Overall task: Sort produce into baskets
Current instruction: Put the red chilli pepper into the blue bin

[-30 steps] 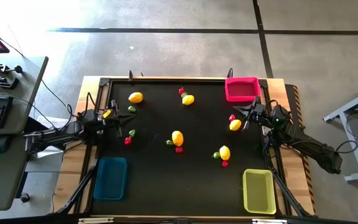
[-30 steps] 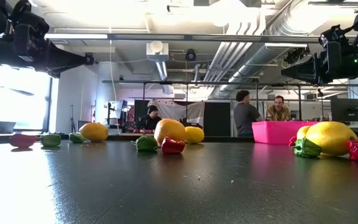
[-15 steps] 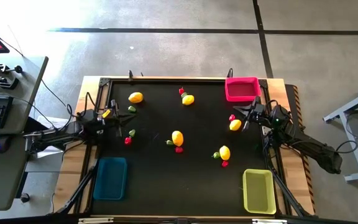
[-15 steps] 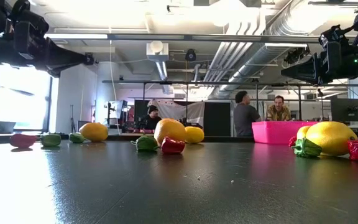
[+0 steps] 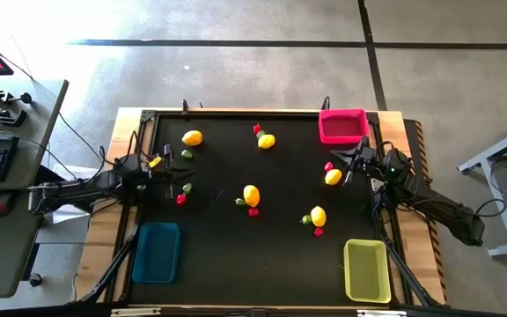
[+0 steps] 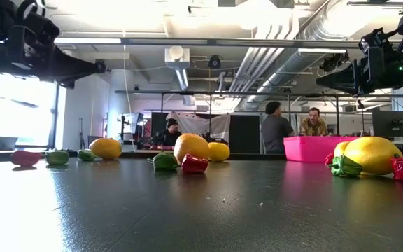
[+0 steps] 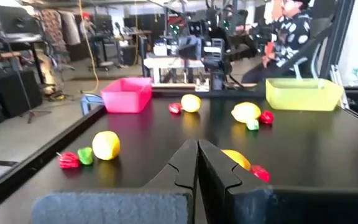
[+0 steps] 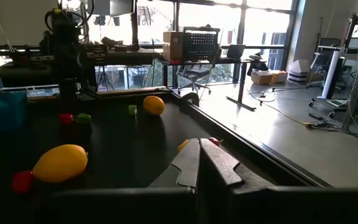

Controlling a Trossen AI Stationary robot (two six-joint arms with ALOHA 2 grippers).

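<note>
Sorting at its outset. All three baskets are lying empty on the black table [image 5: 227, 251]: the pink-red basket [image 5: 342, 126] at the far right corner, the blue basket [image 5: 157, 252] at the near left corner, the yellow-green basket [image 5: 366, 270] at the near right corner. The produce is lying loose between them. Taking the pink-red basket as landmark, one yellow lemon [image 5: 333, 177] with a small red piece [image 5: 328, 165] is lying just in front of it; another lemon [image 5: 267, 141] is sitting level with it toward the table's middle; a third lemon [image 5: 192, 137] is farther along the same edge; two more lemons [image 5: 251, 195] [image 5: 318, 216] are lying nearer the table's centre, each with red and green pieces beside it.

The left hand [image 5: 167, 164] is hanging above the table's left side, well away from the pink-red basket, fingers pressed together and holding nothing. The right hand [image 5: 352, 165] is hovering just in front of the pink-red basket, beside the nearest lemon, fingers likewise together and empty.

The step in hand appears to be the approach to a first piece. The next move is likely calling for a hand to spread its fingers, descend over one piece and close on it.

No brand, label or writing is legible in any view.
</note>
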